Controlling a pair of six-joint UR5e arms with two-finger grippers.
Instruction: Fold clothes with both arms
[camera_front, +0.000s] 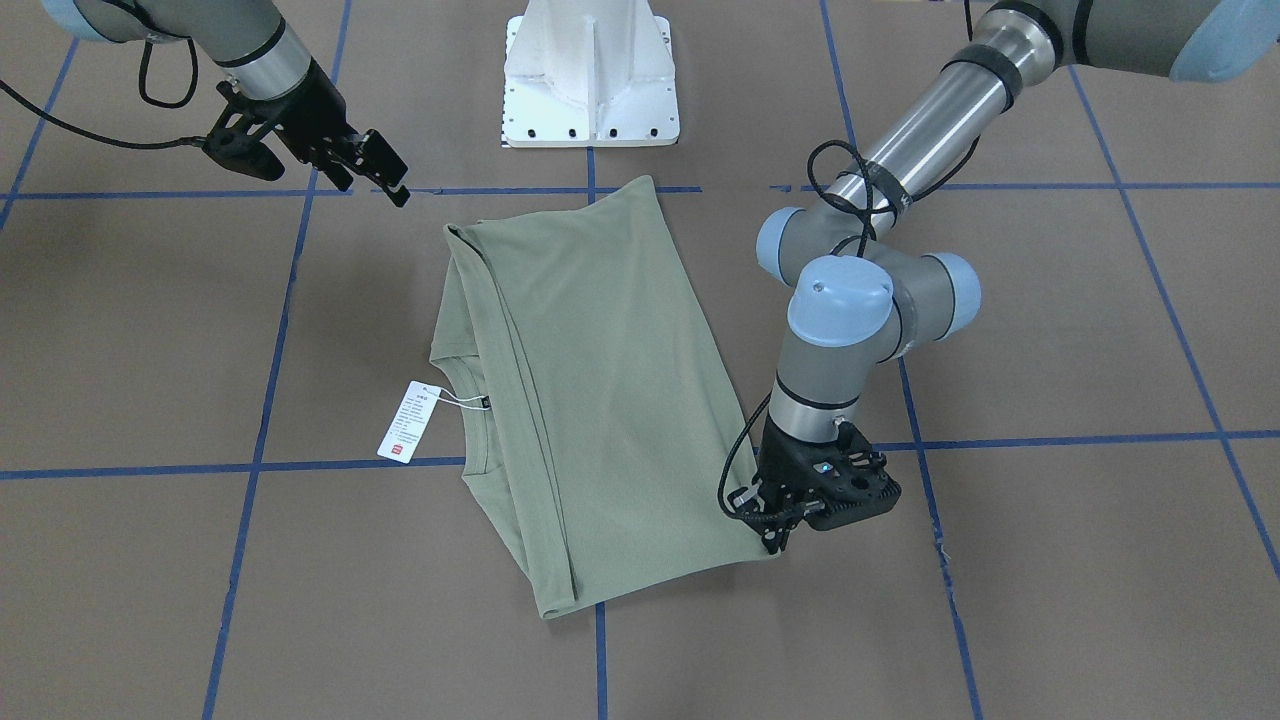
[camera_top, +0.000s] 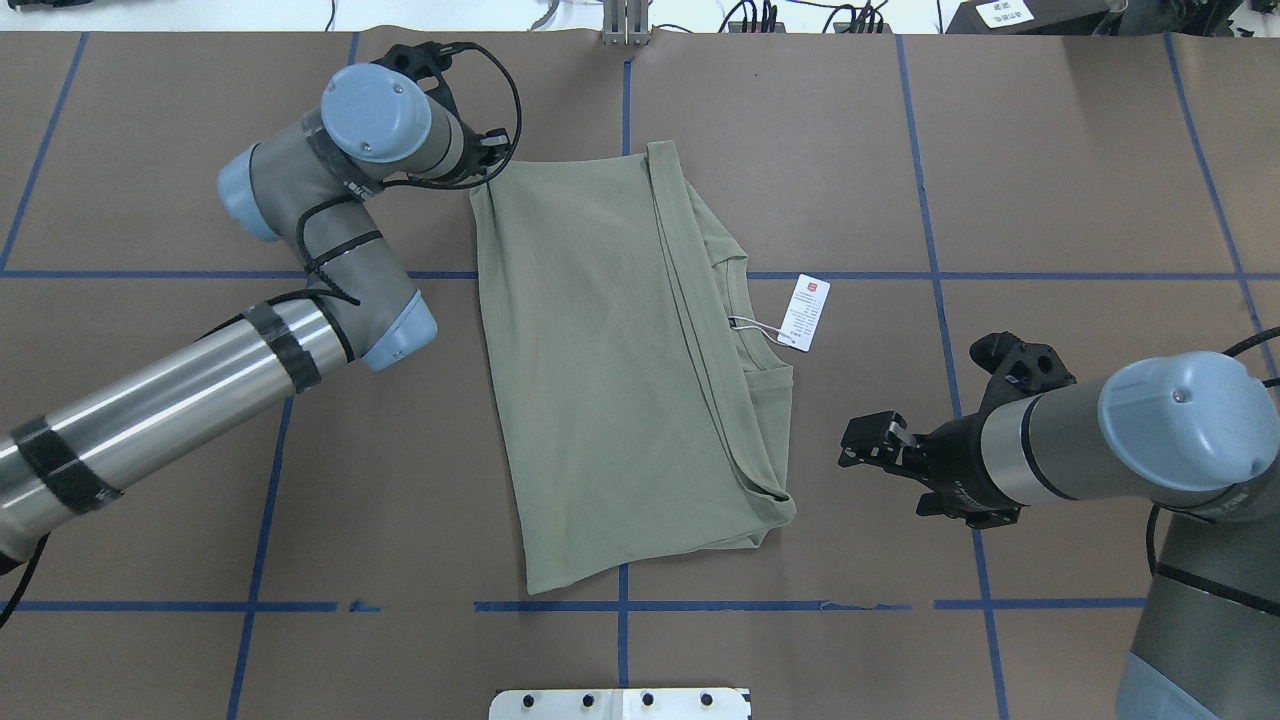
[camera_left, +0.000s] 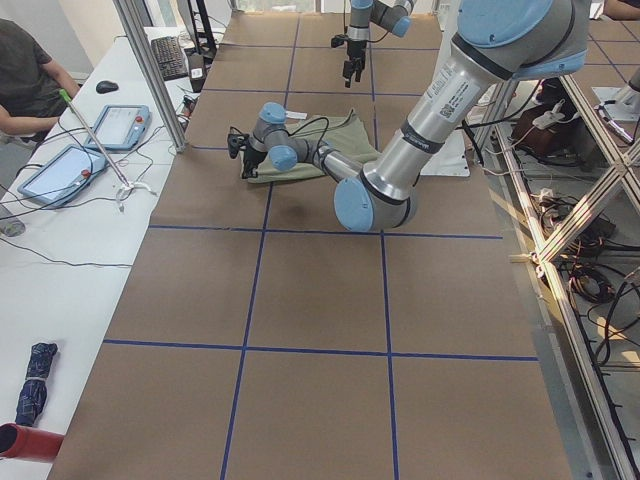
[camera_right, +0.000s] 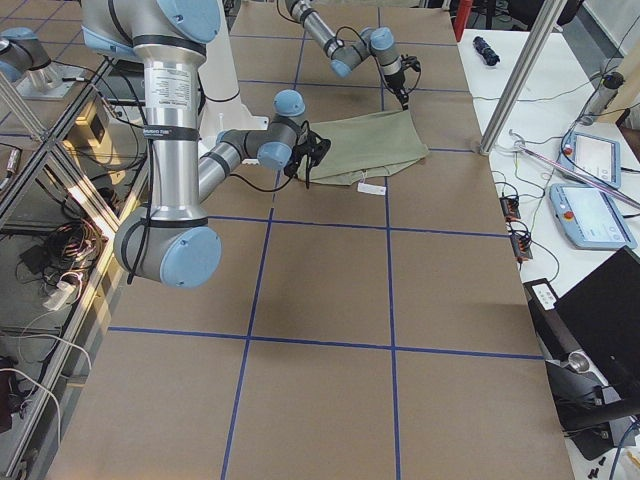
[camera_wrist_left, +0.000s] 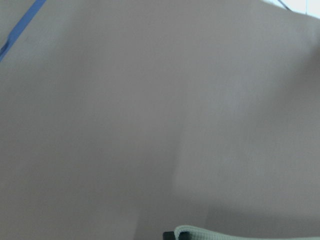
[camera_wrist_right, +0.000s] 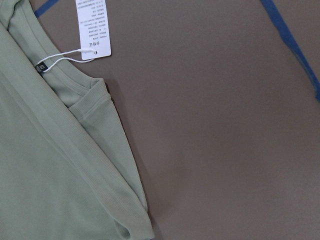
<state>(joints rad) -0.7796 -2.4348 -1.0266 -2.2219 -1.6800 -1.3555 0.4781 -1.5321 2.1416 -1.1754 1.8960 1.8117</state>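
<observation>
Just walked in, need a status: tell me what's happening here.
A two-armed robot is folding a green shirt. It lies on the table, already folded over, tag sticking out. The left gripper is down at a hem corner; it grips the cloth. The right gripper hovers open beside the shirt.

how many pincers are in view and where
2. The left pincer is down at the shirt's far corner; the right pincer hovers clear of the shirt, on its collar side.
</observation>
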